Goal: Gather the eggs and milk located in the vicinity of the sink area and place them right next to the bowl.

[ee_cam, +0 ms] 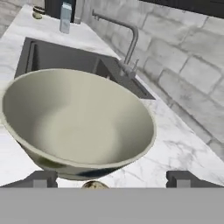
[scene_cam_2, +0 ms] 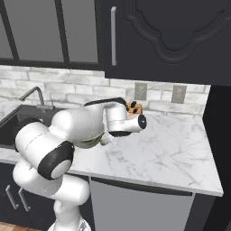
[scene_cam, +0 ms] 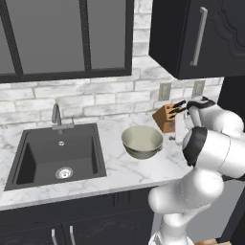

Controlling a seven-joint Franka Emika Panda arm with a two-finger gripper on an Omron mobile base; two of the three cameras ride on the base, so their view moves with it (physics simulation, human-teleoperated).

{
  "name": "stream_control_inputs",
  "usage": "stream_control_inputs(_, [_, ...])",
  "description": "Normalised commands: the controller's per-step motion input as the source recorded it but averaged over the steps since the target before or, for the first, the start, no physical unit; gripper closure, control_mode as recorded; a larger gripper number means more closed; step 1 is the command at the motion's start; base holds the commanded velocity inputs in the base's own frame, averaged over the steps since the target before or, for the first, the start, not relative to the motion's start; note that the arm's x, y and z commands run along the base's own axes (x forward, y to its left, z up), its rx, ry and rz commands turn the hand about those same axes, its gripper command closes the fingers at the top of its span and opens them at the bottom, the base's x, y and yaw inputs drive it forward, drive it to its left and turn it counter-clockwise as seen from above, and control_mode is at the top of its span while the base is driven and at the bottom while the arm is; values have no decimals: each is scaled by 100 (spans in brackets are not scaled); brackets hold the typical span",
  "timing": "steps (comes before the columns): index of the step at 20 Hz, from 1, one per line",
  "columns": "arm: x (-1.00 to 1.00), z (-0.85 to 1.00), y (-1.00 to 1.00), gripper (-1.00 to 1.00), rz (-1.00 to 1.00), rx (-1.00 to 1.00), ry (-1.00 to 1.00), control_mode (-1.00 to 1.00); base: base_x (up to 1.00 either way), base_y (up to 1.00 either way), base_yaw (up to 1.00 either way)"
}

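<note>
Nearest the hand camera, two dark finger tips (ee_cam: 43,178) stand far apart at the bottom edge, so the hand (ee_cam: 111,180) is open and grips nothing; a small speckled rounded thing (ee_cam: 95,185), perhaps an egg, peeks up between them just below the bowl, too little of it showing to be sure.

Marble desk (scene_cam: 129,170) runs along the white brick wall, with dark cabinets above and below. Set into it on the left is the sink (scene_cam: 57,155), a dark grey basin with a round metal drain and a slim grey faucet (scene_cam: 56,116) at its back edge. To the right of the sink, apart from it, sits the bowl (scene_cam: 142,141), wide, beige-olive outside and paler inside, upright on the desk; from the hand camera it looms large just beyond the fingers. A wooden knife block (scene_cam: 166,117) stands behind and to the right of the bowl, near the wall outlets.

Far beyond the sink in the hand view, the milk (ee_cam: 65,16) stands upright on the desk, a small pale blue-grey carton, well apart from the bowl.
</note>
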Motion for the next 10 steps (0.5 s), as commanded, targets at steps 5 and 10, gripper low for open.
stream_control_inputs(5, [-54,81,0,-100,0,-8,-23,-100,0,0,0])
stream_control_inputs(10, [-50,67,0,-100,0,-10,-22,-100,0,0,0])
